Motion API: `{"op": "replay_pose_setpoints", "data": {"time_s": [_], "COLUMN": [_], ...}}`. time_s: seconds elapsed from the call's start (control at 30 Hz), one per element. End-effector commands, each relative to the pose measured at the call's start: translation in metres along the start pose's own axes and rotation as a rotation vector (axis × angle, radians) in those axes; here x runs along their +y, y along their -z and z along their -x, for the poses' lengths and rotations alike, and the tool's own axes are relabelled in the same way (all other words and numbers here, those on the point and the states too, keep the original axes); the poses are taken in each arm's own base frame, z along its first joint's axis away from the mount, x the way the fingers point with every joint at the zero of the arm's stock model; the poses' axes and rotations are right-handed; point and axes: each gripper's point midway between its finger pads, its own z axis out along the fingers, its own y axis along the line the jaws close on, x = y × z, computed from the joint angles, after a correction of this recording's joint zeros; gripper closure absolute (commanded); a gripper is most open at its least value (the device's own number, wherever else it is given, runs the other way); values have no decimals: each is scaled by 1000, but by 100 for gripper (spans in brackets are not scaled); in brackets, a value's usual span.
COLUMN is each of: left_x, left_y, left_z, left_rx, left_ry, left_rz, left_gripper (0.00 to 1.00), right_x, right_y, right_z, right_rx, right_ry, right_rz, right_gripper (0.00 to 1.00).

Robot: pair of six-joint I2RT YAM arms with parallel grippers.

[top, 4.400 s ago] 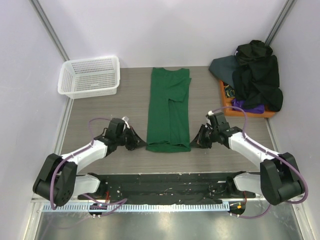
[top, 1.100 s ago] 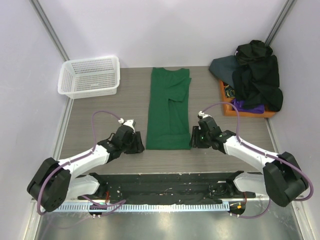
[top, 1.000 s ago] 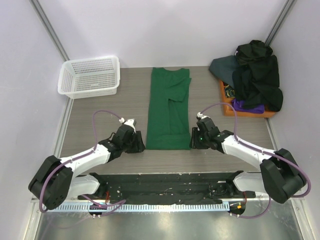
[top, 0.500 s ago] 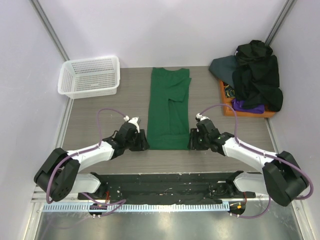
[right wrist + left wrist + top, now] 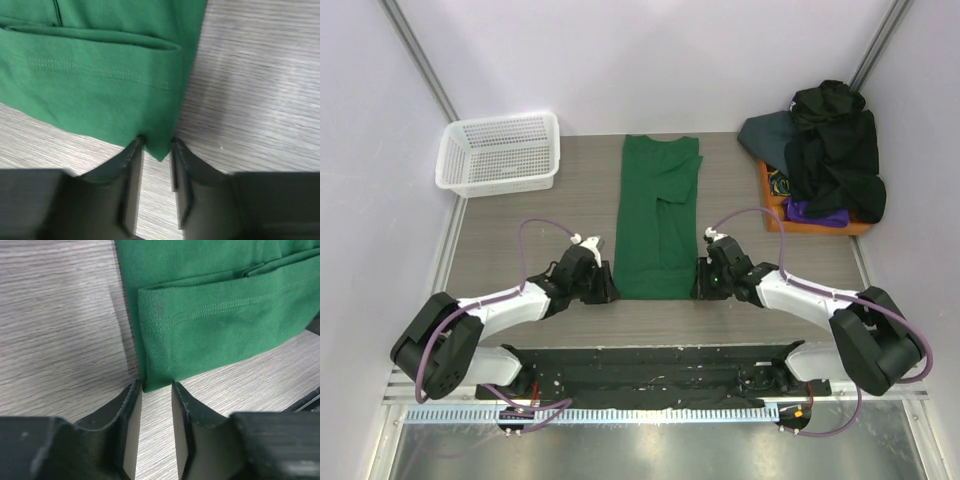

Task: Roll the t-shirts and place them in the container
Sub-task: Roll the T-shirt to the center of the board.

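The green t-shirt (image 5: 658, 215) is folded to a long strip, flat on the table (image 5: 530, 225), hem end toward the arms. Left gripper (image 5: 155, 390): fingers apart, narrow gap, hem's left corner right at its mouth, not clamped. Right gripper (image 5: 156, 146): also apart, right corner poking between the tips. Step looks like grabbing both hem corners. To do it well, get each corner deeper between the fingers, catch all layers, close both evenly so the roll starts straight. Other t-shirts (image 5: 835, 150) are piled well beyond the right gripper on the orange tray (image 5: 772, 190).
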Motion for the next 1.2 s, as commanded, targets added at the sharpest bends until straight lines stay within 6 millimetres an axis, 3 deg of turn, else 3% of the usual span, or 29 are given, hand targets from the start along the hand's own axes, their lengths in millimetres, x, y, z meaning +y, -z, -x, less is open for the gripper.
{"op": "replay_pose_setpoints", "data": {"time_s": [0.0, 0.03, 0.07, 0.17, 0.23, 0.57, 0.7, 0.8, 0.83, 0.97, 1.17], "left_x": [-11, -10, -9, -10, -11, -16, -19, -22, -23, -24, -19], "left_y": [0, 0, 0, 3, 5, 31, 40, 43, 43, 41, 38], "left_z": [0, -1, -1, -5, -7, -19, -14, -7, -6, -6, -15], "left_rx": [-5, -5, -9, -1, 3, -6, -19, -7, 0, 12, 27], "left_ry": [-6, -5, -2, 16, 32, 83, 103, 95, 93, 90, 94], "left_rz": [-50, -47, -43, -52, -57, -100, -94, -73, -67, -65, -63], "left_gripper": [69, 73, 76, 93, 100, 100, 100, 100, 100, 100, 100], "right_x": [2, 3, 2, 5, 6, 14, 14, 17, 16, 16, 19], "right_y": [-7, -6, -4, 4, 8, 37, 43, 45, 44, 46, 40], "right_z": [-2, -3, -5, -8, -13, -39, -38, -35, -36, -34, -46], "right_rx": [19, 18, 22, 25, 28, 56, 55, 58, 61, 29, 56], "right_ry": [10, 12, 8, -5, -19, -91, -109, -113, -112, -111, -97], "right_rz": [-5, -1, -6, 1, 5, 49, 42, 44, 38, 62, 97], "right_gripper": [69, 74, 86, 99, 99, 99, 99, 93, 79, 56, 55]}}
